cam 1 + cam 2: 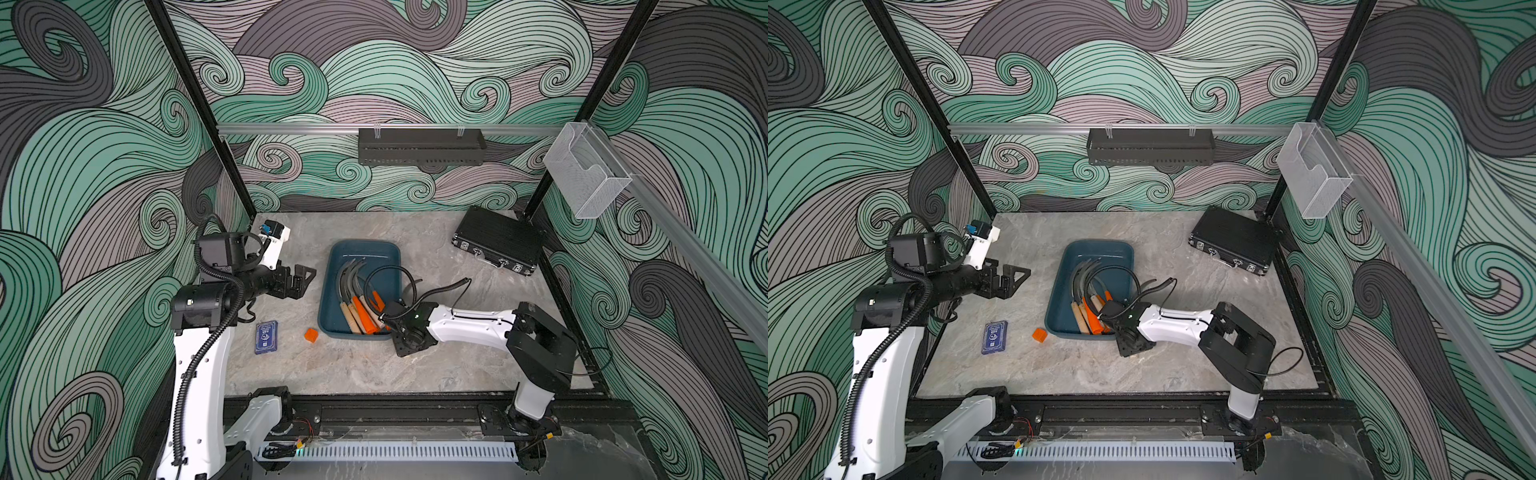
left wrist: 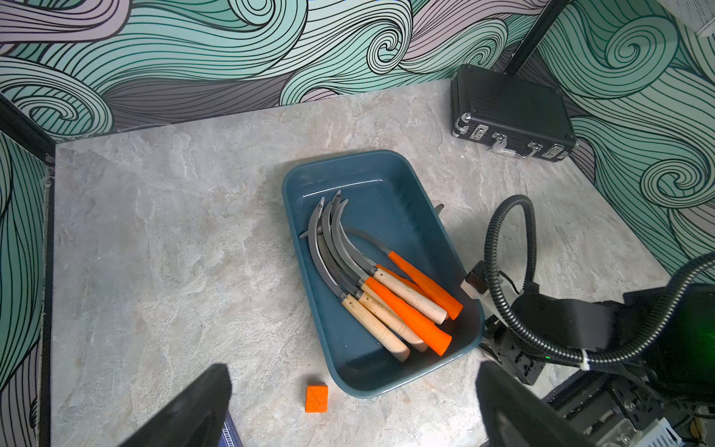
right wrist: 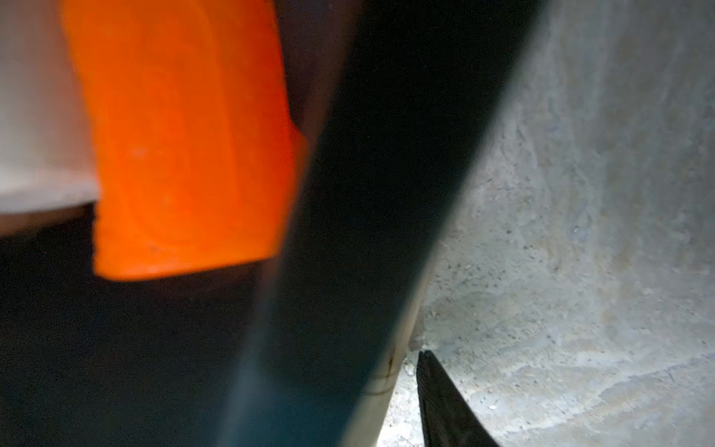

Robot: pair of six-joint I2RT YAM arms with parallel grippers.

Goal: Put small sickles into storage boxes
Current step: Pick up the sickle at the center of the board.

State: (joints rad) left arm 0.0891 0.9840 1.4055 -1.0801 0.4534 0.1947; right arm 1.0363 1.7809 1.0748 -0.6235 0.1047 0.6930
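Observation:
The dark teal storage box (image 1: 332, 266) (image 2: 286, 185) stands mid-table and holds several small sickles (image 1: 353, 291) (image 2: 348, 263), blades together, with orange and pale wooden handles. One more sickle lies on the table against the box's right side. Its blade tip (image 2: 439, 209) shows there, and its pale handle (image 3: 387, 371) runs beside the box wall (image 3: 367, 193). My right gripper (image 1: 405, 336) (image 1: 1129, 338) points down at the box's near right corner. One finger (image 3: 437, 394) stands a little apart from that handle and the other is hidden. My left gripper (image 1: 305, 276) (image 2: 354, 391) hangs open and empty left of the box.
A small orange cube (image 1: 311, 335) (image 2: 316, 398) and a blue card box (image 1: 266, 337) lie near the box's near left corner. A black latch case (image 1: 498, 245) sits at the back right. A clear bin (image 1: 582, 170) and a black shelf (image 1: 422, 145) hang on the rails.

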